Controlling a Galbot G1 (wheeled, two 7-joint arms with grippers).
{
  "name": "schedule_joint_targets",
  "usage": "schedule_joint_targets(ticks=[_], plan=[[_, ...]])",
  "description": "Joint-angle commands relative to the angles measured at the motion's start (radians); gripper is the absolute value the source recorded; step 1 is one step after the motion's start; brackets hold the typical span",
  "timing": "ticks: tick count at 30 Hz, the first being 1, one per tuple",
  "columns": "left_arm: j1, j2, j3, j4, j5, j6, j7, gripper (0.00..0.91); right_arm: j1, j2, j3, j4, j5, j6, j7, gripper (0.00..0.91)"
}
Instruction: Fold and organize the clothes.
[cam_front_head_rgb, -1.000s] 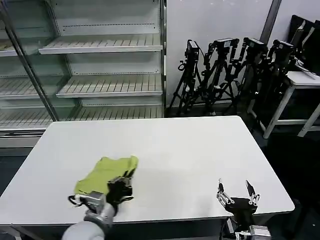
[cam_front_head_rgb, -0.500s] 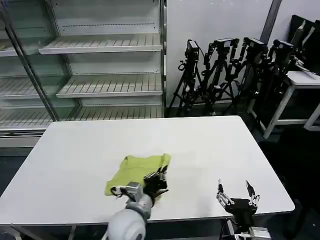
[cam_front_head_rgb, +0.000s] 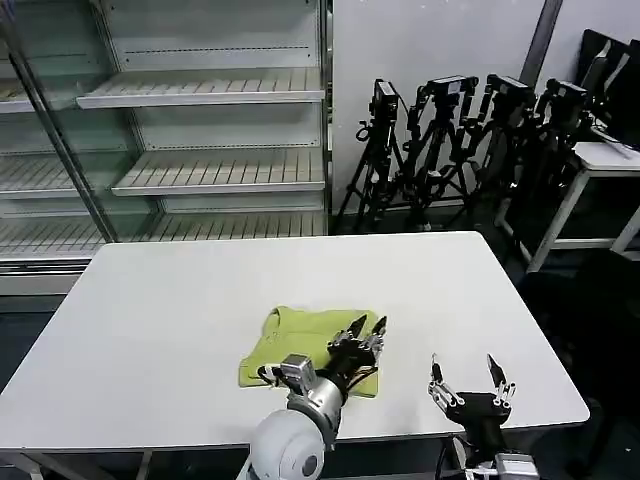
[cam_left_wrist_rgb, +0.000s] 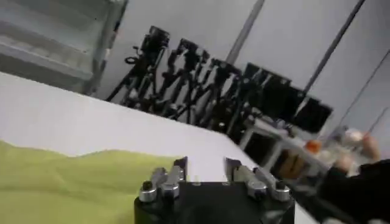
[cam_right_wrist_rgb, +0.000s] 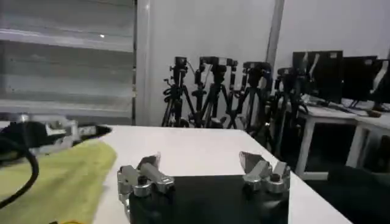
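Head view: bright, even overhead light, I see soft shadow under left gripper (cam_front_head_rgb: 364, 326) on shirt (cam_front_head_rgb: 290, 338). White table (cam_front_head_rgb: 420, 290) near washed out. Left wrist view motion-blurred, tilted; background tripods (cam_left_wrist_rgb: 183, 67) soft. Right wrist view dimmer, slightly hazy.

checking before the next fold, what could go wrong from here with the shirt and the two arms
The T-shirt lies folded near the table's front edge; a tug toward the robot could pull it off. The left end effector sits open over the shirt's right edge, so a careless close may pinch several layers and spoil the fold. The right end effector, open at the front right of the table, waits close by; a sideways sweep of either arm could make them collide.
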Motion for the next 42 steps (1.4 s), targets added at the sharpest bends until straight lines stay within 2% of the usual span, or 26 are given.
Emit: schedule_joint_targets(ticks=[1,3,6,10,15,19,32,42], plan=[[0.195,-0.031,-0.083,-0.215,-0.119,-0.021,0.052,0.907,0.033,0.004,-0.039,-0.022,-0.014,0.007,-0.014,0.907],[0.252,0.018,-0.145,-0.251,0.018,-0.034,0.054,0.907,0.048,0.000,-0.052,-0.033,-0.021,0.015,-0.020,0.907],[0.345,0.103,-0.238,-0.293,0.248,-0.113,0.059,0.907,0.074,-0.007,-0.066,-0.056,-0.045,0.041,-0.060,0.907],[0.429,0.170,-0.378,-0.330,0.379,-0.206,0.052,0.907,0.094,-0.003,-0.095,-0.073,-0.050,0.067,-0.079,0.907],[0.472,0.171,-0.458,-0.353,0.390,-0.246,0.025,0.907,0.123,0.022,-0.118,-0.096,-0.045,0.113,-0.070,0.907],[0.512,0.152,-0.457,-0.373,0.441,-0.284,0.016,0.907,0.130,0.031,-0.126,-0.100,-0.049,0.127,-0.073,0.907],[0.573,0.134,-0.404,-0.413,0.510,-0.260,0.019,0.907,0.121,0.049,-0.119,-0.101,-0.047,0.158,-0.076,0.907],[0.597,0.123,-0.398,-0.441,0.522,-0.264,0.019,0.907,0.091,0.051,-0.130,-0.063,-0.054,0.102,-0.077,0.907]])
